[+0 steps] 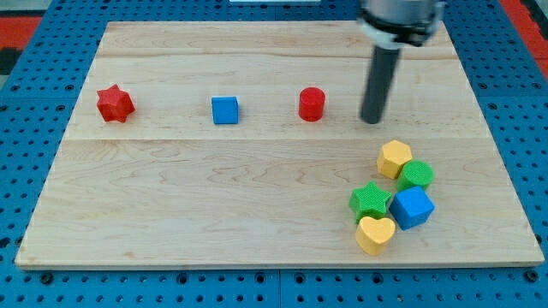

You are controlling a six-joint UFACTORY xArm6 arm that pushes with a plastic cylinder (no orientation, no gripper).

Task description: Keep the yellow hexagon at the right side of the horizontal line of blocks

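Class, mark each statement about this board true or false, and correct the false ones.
1. The red star, blue cube and red cylinder form a row. True.
2. My tip touches the yellow hexagon. False: it stands apart, above it in the view.
3. The yellow hexagon sits in that row. False: it is in the lower-right cluster.
4. The yellow heart is nearest the view's bottom. True.
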